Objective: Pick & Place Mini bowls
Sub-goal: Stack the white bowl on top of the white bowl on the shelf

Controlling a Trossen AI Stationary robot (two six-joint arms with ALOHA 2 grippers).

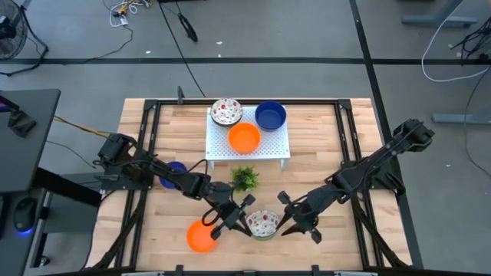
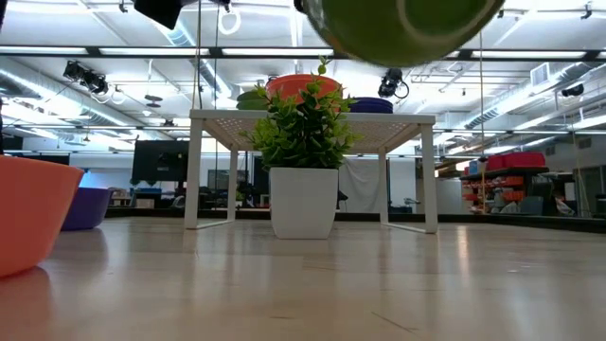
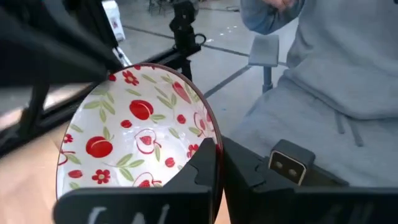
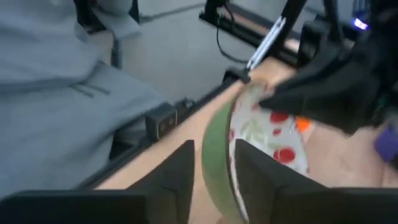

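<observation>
A mini bowl (image 1: pixel 263 223), white inside with red fruit and green leaves and green outside, hangs above the table's near middle; the low view shows its green underside (image 2: pixel 407 28). My left gripper (image 1: pixel 247 217) is shut on its left rim. My right gripper (image 1: pixel 281 221) is open, its fingers (image 4: pixel 180 171) standing on either side of the right rim (image 4: pixel 214 155). An orange bowl (image 1: pixel 202 236) rests on the table at the near left, and a blue one (image 1: pixel 176 169) under my left arm. On the white rack (image 1: pixel 219 147) sit a speckled bowl (image 1: pixel 226 111), a blue bowl (image 1: pixel 270 115) and an orange bowl (image 1: pixel 244 138). My left gripper pinches the patterned bowl's rim (image 3: pixel 214 144), one finger inside the bowl and one on its outer wall. The fingers come roughly level from the table's left side. The bowl is lifted clear of the table, its inside facing up. My right gripper: I cannot tell whether its fingers touch the rim.
A small green plant in a white pot (image 1: pixel 245 178) stands just beyond the held bowl, in front of the rack. A person in a grey top (image 3: pixel 336 81) is beyond the table's near edge. Bare wood lies at the near right.
</observation>
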